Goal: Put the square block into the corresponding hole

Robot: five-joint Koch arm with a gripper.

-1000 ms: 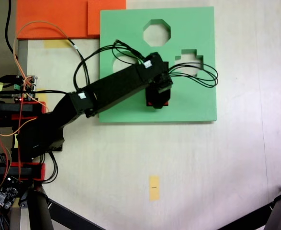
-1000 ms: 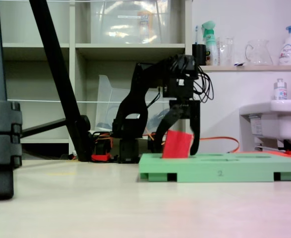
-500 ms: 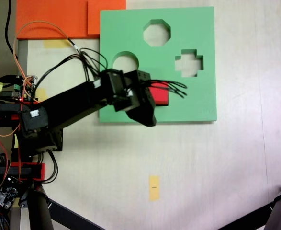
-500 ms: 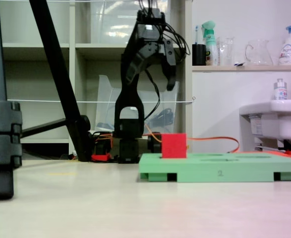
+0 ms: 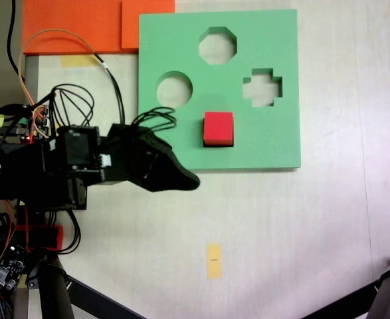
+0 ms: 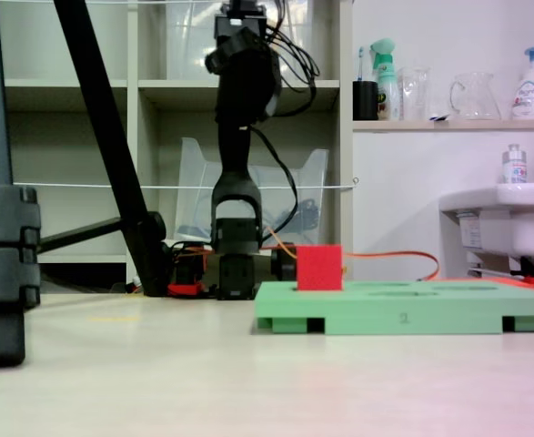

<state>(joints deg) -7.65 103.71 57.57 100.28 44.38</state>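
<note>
Cube (image 5: 218, 128) upright in green board's (image 5: 268, 146) sq hole, gripper (image 5: 181, 178) apart.

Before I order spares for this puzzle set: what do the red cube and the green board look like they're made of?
The red cube looks like soft foam: matte, no glare, plain uniform color, sharp cut edges. The green board seems the same kind of foam, a thick flat slab with a dull surface and cleanly cut-out shapes; its side edge shows notches along the bottom. Foam is likely for both, not certain.
</note>
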